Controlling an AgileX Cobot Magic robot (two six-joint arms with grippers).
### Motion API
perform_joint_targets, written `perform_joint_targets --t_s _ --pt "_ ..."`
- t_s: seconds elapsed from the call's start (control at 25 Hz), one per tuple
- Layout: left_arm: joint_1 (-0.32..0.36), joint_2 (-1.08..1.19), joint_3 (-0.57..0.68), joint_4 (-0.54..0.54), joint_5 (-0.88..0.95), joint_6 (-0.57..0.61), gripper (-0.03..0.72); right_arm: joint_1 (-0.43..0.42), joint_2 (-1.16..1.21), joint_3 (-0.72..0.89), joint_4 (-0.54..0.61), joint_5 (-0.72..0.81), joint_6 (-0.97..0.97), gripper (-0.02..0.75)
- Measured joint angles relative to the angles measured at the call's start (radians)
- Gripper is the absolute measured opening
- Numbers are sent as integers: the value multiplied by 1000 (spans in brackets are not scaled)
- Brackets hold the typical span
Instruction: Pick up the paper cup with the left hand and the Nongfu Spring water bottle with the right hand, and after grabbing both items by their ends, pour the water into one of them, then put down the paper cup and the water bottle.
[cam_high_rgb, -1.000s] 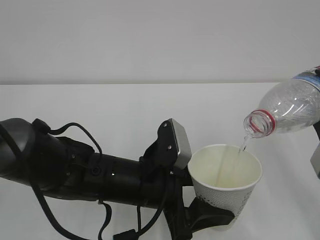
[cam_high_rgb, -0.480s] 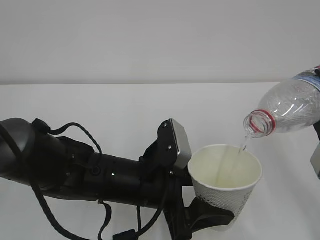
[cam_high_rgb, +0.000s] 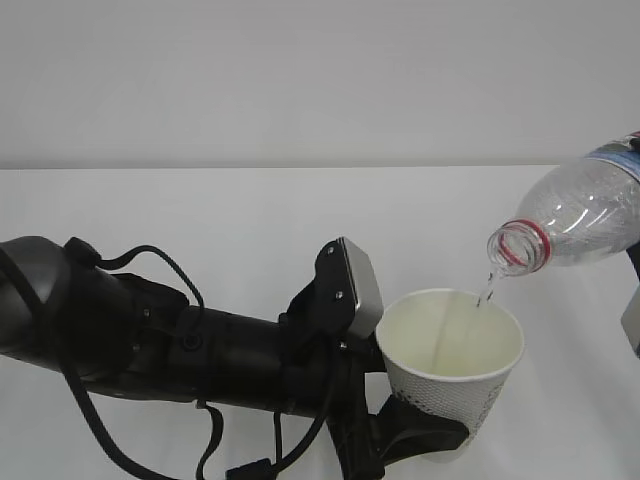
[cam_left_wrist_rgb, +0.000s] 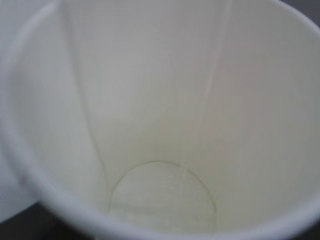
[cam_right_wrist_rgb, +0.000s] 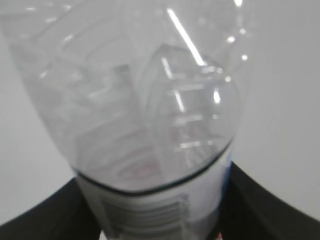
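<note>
A: anything different from a second ago? looks frozen to me; left hand (cam_high_rgb: 425, 432) still clamped round the paper cup (cam_high_rgb: 452, 352) low on its wall, cup upright, mouth up, held above the table (cam_high_rgb: 250, 210)

B: yeah, same pose; bottle (cam_high_rgb: 575, 215) hasn't budged, up at the right edge, long axis tipped, neck down-left over the cup's far rim; thin water (cam_high_rgb: 486, 288) trickle falling in; right hand's black fingers (cam_right_wrist_rgb: 255, 210) are closed on its label end

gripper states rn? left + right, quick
Left gripper: closed on the paper cup, held at its base.
Right gripper: closed on the water bottle, tilted over the cup, water trickling out.
</note>
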Motion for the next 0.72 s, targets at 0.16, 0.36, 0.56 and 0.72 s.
perform_joint_targets --t_s 0.16,0.36,0.56,0.72 --pt "0 0 0 0 0 0 528 0 0 0 0 0 0 458" --pt "0 0 0 0 0 0 528 0 0 0 0 -1 -2 458" --pt "0 0 0 0 0 0 528 0 0 0 0 -1 -2 458" --pt "0 0 0 3 0 0 528 0 0 0 0 -1 -4 458"
